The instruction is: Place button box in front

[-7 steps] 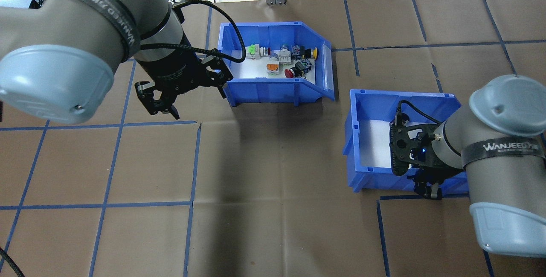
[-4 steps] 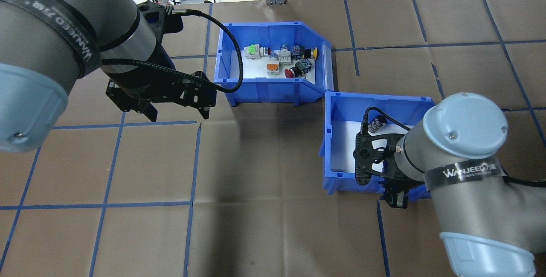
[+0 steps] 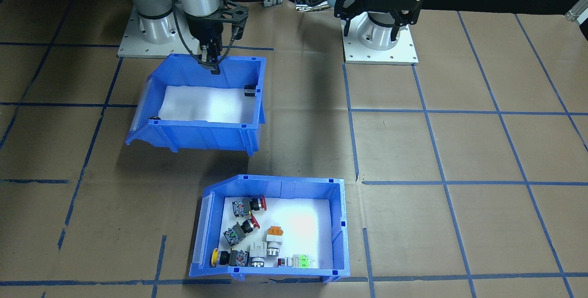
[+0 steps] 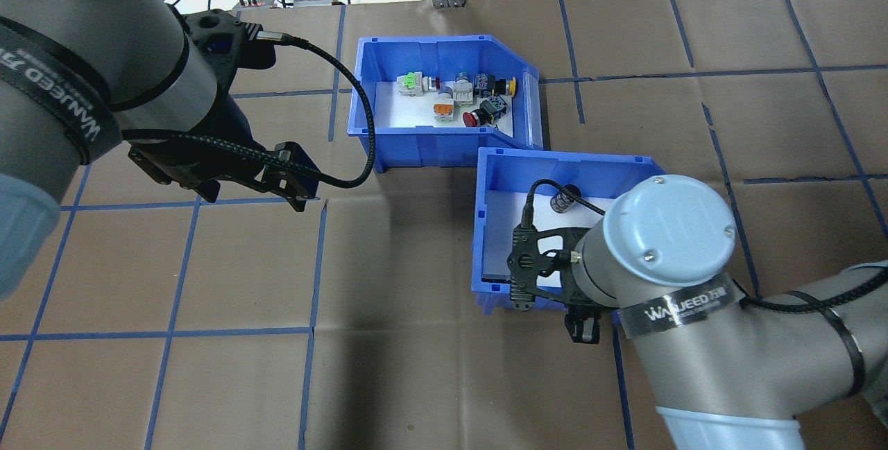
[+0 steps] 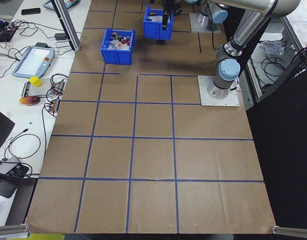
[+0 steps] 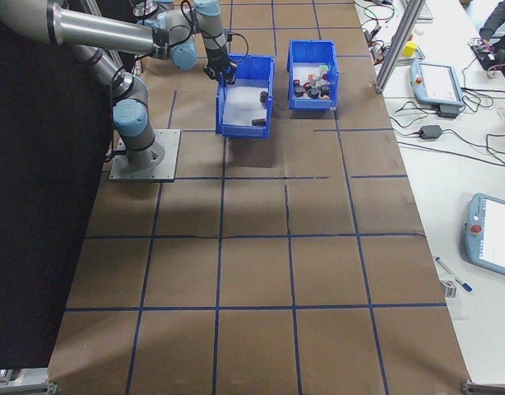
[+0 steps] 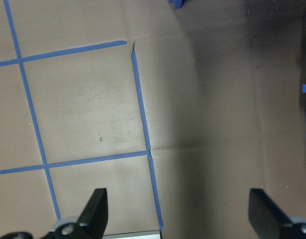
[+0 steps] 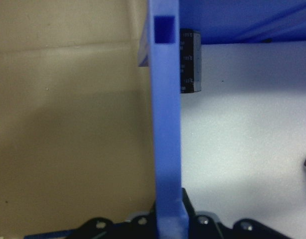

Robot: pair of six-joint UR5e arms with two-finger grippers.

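Button box (image 4: 444, 107) sat upper centre; my right gripper (image 3: 212, 61) clenched the capacitor bin's (image 4: 555, 228) wall, my left gripper (image 7: 180, 219) spread, empty.

Glossy blue plastic button box (image 4: 444, 138) on matt brown paper (image 4: 416, 367)

Grey arms — pale-blue caps, black cables

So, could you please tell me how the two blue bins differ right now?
The button box holds colourful push-buttons; the other bin holds a few dark cylinders. The right gripper clamps the other bin's wall; nothing touches the button box. Both are blue with white liners.
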